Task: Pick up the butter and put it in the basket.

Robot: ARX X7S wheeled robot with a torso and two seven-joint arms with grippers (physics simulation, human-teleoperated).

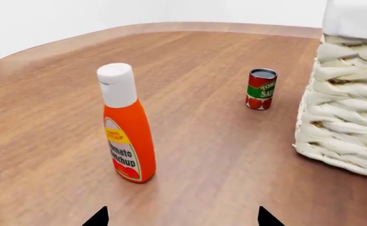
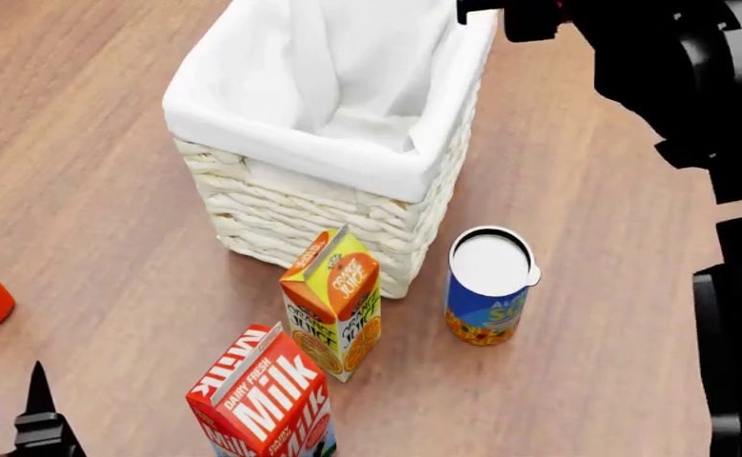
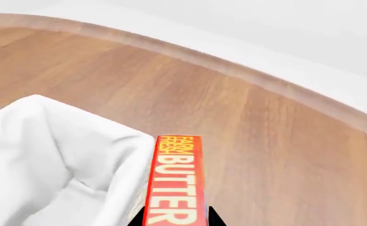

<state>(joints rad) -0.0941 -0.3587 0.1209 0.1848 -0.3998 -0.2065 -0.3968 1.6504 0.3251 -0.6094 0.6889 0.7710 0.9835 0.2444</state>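
Note:
The butter (image 3: 174, 183) is a slim red box with white "BUTTER" lettering. My right gripper (image 3: 174, 220) is shut on it, one dark jaw at each side. It hangs above the rim of the basket (image 3: 57, 155), over the edge of the white liner. In the head view the basket (image 2: 332, 205) stands mid-table and my right arm (image 2: 651, 57) reaches over its far right corner; the butter is hidden there. My left gripper (image 1: 183, 219) is open and empty, low over the table at the near left corner of the head view.
A ketchup bottle (image 1: 128, 127) and a tomato sauce can (image 1: 261, 89) stand left of the basket. In front of it stand a juice carton (image 2: 335, 300), a milk carton (image 2: 263, 400) and a blue can (image 2: 488, 286). The table's curved far edge (image 3: 252, 75) lies beyond.

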